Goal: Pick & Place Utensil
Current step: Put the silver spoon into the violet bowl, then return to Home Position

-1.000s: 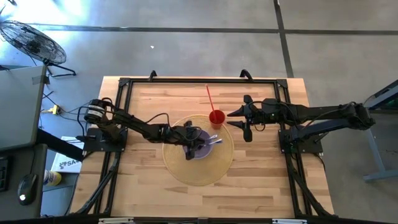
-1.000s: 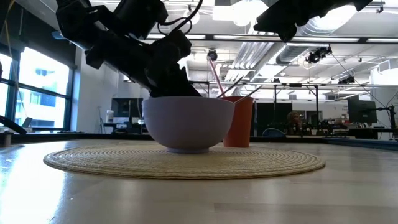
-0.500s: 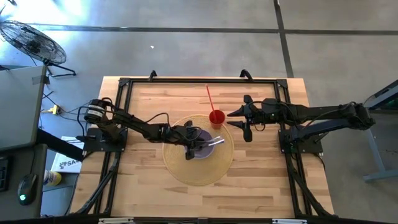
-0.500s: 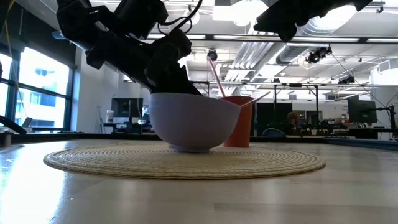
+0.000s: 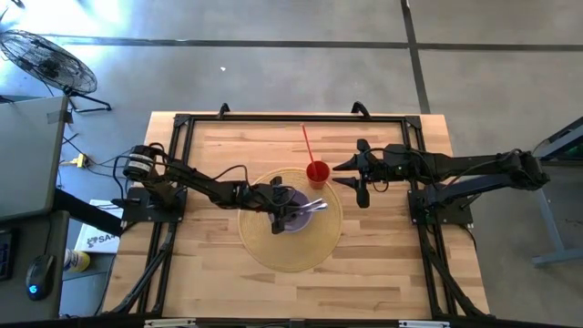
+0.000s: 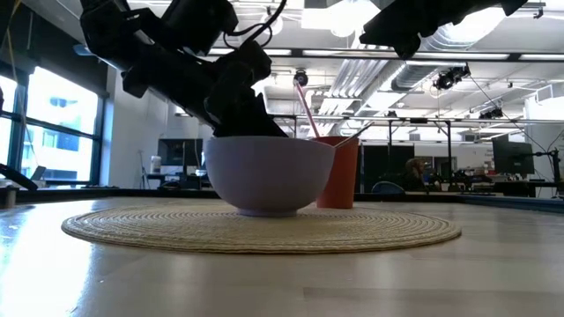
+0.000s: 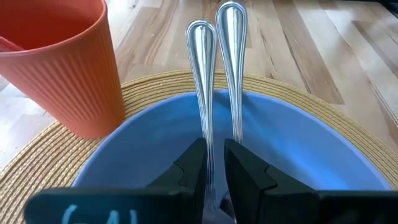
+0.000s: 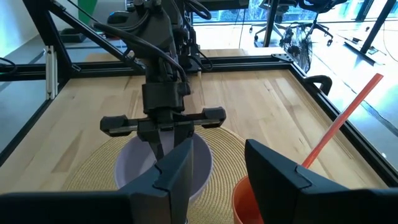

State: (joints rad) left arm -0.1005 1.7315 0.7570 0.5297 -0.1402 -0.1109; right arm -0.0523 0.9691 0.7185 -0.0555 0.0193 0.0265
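The left gripper reaches down into the bowl, its fingers drawn close together with only a narrow gap between them; one utensil handle runs into that gap, but whether the fingers actually pinch it or merely flank it cannot be told. In the left wrist view two silver utensils lie side by side in the bowl, their long axes parallel and running away from the gripper, and the second handle passes just beside the other finger. Both rounded handle ends lean over the bowl's far rim, above the woven placemat. From above, the handles point toward the robot's right side, out past the bowl's edge and just short of the red cup. The working ends sit low in the bowl, hidden behind the fingers. The bowl stands on the placemat near the middle of the table, with the cup beside it on the mat's edge and a red straw leaning out of the cup. The left arm stretches from its base at the table's left side, sloping downward into the bowl, as the low view shows. The right gripper hangs above the table, just beside the cup, fingers spread apart and holding nothing, its arm extended level from the right side.
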